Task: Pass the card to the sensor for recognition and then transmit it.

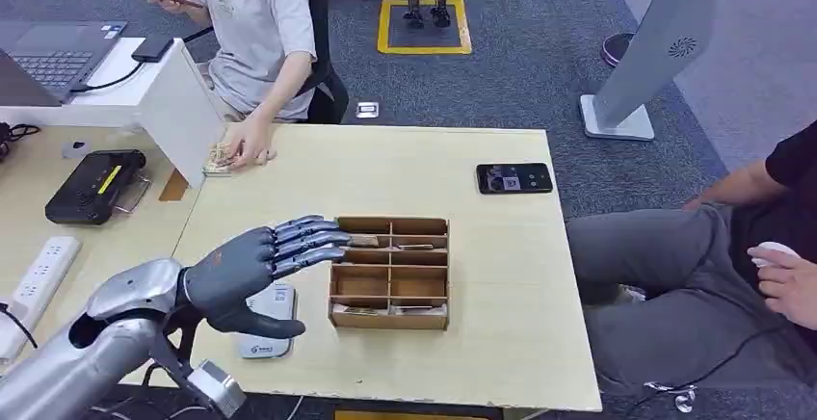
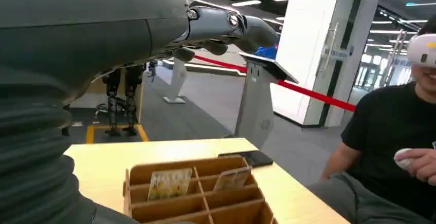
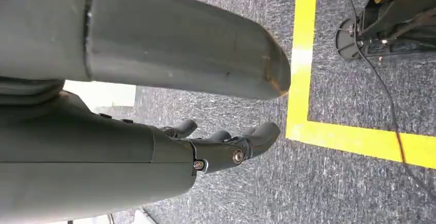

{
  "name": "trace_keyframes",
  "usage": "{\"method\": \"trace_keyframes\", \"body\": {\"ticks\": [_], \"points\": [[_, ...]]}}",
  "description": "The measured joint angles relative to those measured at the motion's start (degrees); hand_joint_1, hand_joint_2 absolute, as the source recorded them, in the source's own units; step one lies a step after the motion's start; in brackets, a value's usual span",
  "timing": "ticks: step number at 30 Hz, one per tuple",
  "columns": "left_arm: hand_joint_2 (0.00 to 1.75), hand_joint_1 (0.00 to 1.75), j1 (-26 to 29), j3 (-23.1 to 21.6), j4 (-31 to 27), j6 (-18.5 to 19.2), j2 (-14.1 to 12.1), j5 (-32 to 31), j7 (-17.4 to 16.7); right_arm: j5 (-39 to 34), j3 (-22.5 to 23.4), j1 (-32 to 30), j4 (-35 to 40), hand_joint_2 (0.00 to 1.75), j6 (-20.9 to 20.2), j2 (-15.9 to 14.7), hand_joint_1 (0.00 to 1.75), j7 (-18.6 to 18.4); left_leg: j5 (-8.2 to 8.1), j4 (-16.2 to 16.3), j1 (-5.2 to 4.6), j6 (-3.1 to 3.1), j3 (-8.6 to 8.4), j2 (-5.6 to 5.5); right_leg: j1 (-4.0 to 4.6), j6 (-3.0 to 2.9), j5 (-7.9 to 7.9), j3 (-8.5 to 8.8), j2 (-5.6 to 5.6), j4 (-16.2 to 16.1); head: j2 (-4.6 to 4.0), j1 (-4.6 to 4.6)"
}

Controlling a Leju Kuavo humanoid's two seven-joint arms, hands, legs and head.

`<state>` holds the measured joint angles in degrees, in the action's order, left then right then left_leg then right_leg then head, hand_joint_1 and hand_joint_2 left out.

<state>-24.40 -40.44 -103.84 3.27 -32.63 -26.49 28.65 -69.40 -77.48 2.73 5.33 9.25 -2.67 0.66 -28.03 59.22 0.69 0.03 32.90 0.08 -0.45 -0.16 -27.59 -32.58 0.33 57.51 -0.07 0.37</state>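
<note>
My left hand (image 1: 252, 268) hovers above the table's left part, fingers stretched out and thumb apart, holding nothing. Its fingertips (image 1: 328, 237) reach over the left edge of a wooden divided box (image 1: 390, 290). Cards stand in the box's far compartments (image 1: 364, 240), and a picture card (image 2: 169, 183) and another card (image 2: 232, 179) lean in the box (image 2: 205, 203). A white and grey card sensor (image 1: 265, 333) lies on the table under my left palm. My right hand (image 3: 226, 144) hangs over grey carpet, fingers loosely bent, holding nothing.
A black phone (image 1: 513, 178) lies at the far right of the table. A person at the far edge rests a hand on a small card stack (image 1: 224, 156). Another person (image 1: 761, 237) sits right of the table. A laptop, black device (image 1: 94, 185) and power strip (image 1: 39, 275) sit at left.
</note>
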Motion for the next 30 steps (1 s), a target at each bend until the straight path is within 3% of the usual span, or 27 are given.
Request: {"method": "trace_keyframes", "body": {"ticks": [6, 11, 22, 30], "points": [[1.75, 0.00, 3.0, -2.9, 0.6, -5.3, 1.0, -9.5, -5.9, 0.7, -1.0, 0.0, -0.2, 0.00, 0.5, 0.0, 0.00, 0.1, 0.00, 0.0, -0.03, 0.01, 0.01, 0.00, -0.01, 0.05, 0.04, 0.01, 0.00, 0.0, 0.00, 0.00], [1.75, 0.00, 3.0, -5.8, 4.4, -10.4, 2.5, -18.9, -13.0, 1.5, -1.8, 0.2, -0.3, 0.00, 1.0, 0.1, 0.00, -0.7, 0.01, 0.0, -0.04, 0.01, -0.01, 0.00, -0.02, 0.06, 0.06, 0.02, 0.00, 0.0, 0.00, 0.02], [1.75, 0.00, 3.3, -9.3, 14.8, -15.3, 7.6, -25.4, -18.8, 2.4, -3.4, 0.3, -0.3, 0.00, 0.8, 0.1, 0.00, -2.1, 0.00, 0.0, -0.03, 0.01, 0.01, -0.02, -0.01, 0.05, 0.05, 0.01, -0.02, 0.0, 0.00, 0.00], [1.75, 0.00, 5.8, -9.5, 17.9, -17.0, 11.3, -24.9, -20.0, 2.0, -3.7, 0.3, -0.2, 0.00, 1.8, 0.1, 0.00, -2.7, 0.00, 0.0, -0.04, 0.01, 0.01, -0.02, -0.02, 0.06, 0.05, 0.01, -0.02, 0.0, 0.00, 0.02]]}}
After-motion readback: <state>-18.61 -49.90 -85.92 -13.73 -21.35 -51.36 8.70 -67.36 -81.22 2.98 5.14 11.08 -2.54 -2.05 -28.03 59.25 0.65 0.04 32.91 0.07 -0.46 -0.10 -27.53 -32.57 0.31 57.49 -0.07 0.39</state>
